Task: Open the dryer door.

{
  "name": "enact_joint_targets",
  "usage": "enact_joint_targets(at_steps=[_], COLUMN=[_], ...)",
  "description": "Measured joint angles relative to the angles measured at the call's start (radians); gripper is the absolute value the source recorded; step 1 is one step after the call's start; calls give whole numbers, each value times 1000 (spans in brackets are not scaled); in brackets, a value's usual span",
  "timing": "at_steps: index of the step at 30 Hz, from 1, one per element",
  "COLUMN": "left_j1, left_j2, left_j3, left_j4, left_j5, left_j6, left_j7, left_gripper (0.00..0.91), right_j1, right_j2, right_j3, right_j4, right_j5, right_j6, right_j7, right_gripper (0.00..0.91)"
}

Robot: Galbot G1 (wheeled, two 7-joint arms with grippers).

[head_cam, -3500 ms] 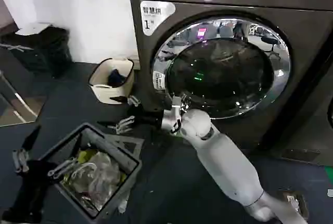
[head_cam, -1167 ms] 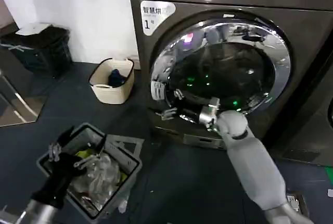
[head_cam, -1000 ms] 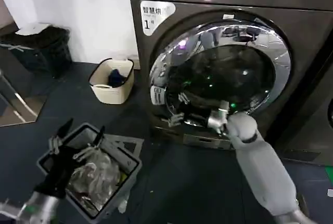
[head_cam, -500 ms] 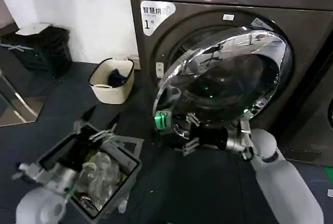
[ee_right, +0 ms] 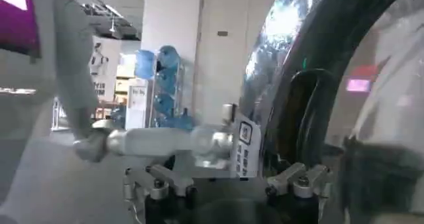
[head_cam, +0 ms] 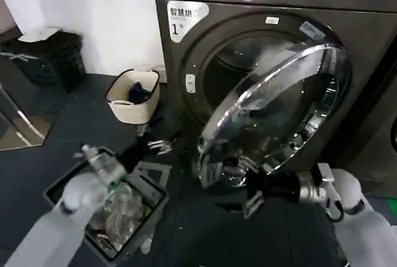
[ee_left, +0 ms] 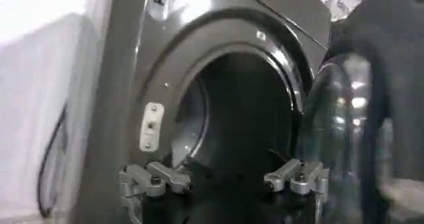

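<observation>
Round chrome-ringed, dark-glass dryer door [head_cam: 279, 118]: stood ajar. Right gripper [head_cam: 251, 194] beneath its lower edge, jaws apart; left gripper [head_cam: 158, 146] beside it, jaws apart.

dryer door [head_cam: 279, 115] swung further open; right gripper [head_cam: 243, 194] lower; left gripper [head_cam: 160, 144] raised
</observation>
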Motion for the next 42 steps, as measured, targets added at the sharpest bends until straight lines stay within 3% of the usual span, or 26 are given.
enact_joint_targets(at_steps=[11, 19, 28, 35, 40, 42], left_j1=[-200, -292, -369, -391, -409, -418], left_j2=[-33, -42, -73, -107, -126, -135], left_j3=[219, 347, 477, 546, 590, 611], left_j4=[113, 119, 121, 92, 71, 66], left_j5=[-21, -28, -30, -20, -9, 5], left_j6=[-3, -2, -8, -7, -7, -7], left_j7=[62, 92, 120, 136, 133, 128], left_gripper=[907, 907, 907, 907, 907, 907], right_j1=[-74, -122, -225, -291, -325, -342], right_j2=[-27, -28, 19, 97, 155, 173], right_j3=[122, 246, 536, 802, 986, 1052], right_j4=[-6, -99, -209, -205, -217, -218], right_j5=[29, 41, 91, 81, 72, 76], right_j6=[2, 24, 29, 26, -40, -33], right_j7=[-22, -87, -98, -61, 43, 86], right_gripper=[907, 907, 907, 907, 907, 907])
